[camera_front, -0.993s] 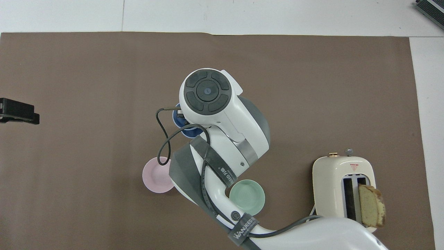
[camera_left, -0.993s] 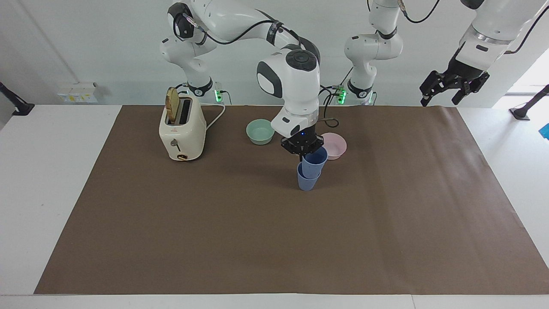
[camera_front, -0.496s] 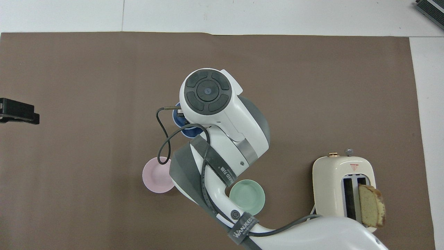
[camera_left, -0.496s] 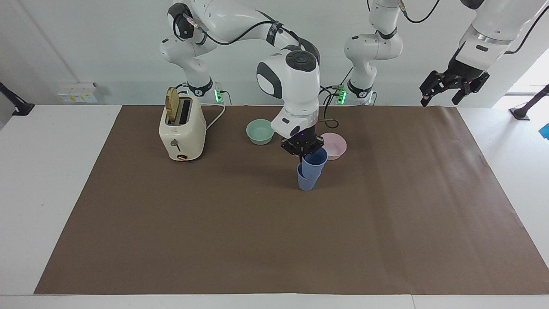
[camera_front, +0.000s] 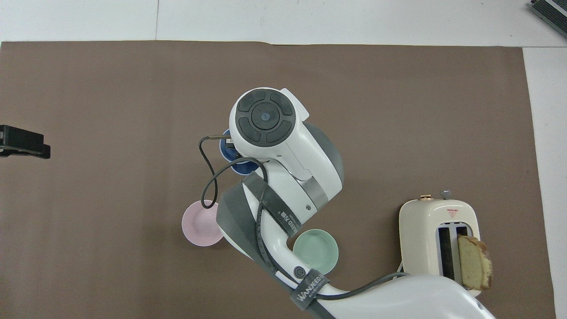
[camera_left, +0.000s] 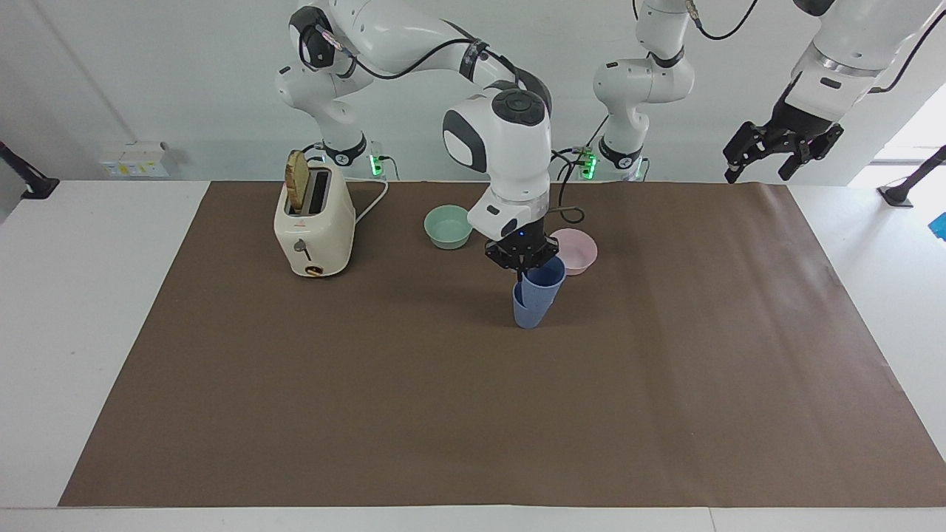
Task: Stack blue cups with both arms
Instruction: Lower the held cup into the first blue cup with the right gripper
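At frame center, the right gripper [camera_left: 522,270] pinches the rim of the upper cup [camera_left: 543,281] (tilted), nested in the lower cup [camera_left: 529,312] on the mat. At upper right, the left gripper [camera_left: 782,151] waits, fingers spread, empty.

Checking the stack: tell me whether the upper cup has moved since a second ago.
Hardly. The upper cup stayed almost still in the lower cup.

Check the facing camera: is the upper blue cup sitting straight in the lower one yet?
No, the upper cup leans toward the pink bowl, only partly inside the lower cup.
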Controlling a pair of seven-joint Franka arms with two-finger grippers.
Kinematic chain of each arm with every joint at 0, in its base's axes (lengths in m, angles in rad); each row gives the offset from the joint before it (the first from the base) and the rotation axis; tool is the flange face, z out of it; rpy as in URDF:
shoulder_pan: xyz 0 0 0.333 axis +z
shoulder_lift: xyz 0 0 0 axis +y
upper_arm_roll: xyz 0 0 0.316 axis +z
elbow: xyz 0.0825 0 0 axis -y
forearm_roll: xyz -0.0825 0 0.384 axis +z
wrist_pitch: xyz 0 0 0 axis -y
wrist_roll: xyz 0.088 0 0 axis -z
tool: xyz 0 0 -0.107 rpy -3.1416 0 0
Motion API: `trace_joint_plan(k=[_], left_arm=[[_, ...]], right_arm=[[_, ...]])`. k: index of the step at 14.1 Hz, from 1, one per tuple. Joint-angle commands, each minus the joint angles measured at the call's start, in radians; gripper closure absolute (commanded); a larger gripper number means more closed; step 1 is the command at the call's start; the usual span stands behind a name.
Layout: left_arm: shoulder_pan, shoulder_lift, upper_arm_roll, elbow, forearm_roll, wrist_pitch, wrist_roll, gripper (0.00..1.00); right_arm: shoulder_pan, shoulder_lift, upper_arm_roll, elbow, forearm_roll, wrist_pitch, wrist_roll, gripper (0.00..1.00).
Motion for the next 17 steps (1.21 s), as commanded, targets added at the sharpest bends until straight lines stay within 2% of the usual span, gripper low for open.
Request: trace_joint_plan(k=[1, 6, 14, 17], left_arm=[[0.01, -0.014, -0.006, -0.008, 0.011, -0.011, 0.005, 0.0], [0.01, -0.013, -0.006, -0.008, 0.01, -0.01, 0.005, 0.0], [0.01, -0.013, -0.006, -0.008, 0.01, -0.01, 0.005, 0.0], [0.01, -0.013, -0.006, -0.007, 0.01, -0.011, 0.005, 0.0]], right_arm=[[0.0, -0.003, 0.011, 0.0, -0.025, -0.001, 0.036, 1.0], [-0.004, -0.032, 0.011, -0.006, -0.024, -0.032, 0.03, 1.0], [-0.009, -0.057, 0.012, -0.109, -0.005, 0.045, 0.022, 1.0], [-0.009, -0.054, 0.012, -0.112, -0.005, 0.05, 0.022, 1.0]])
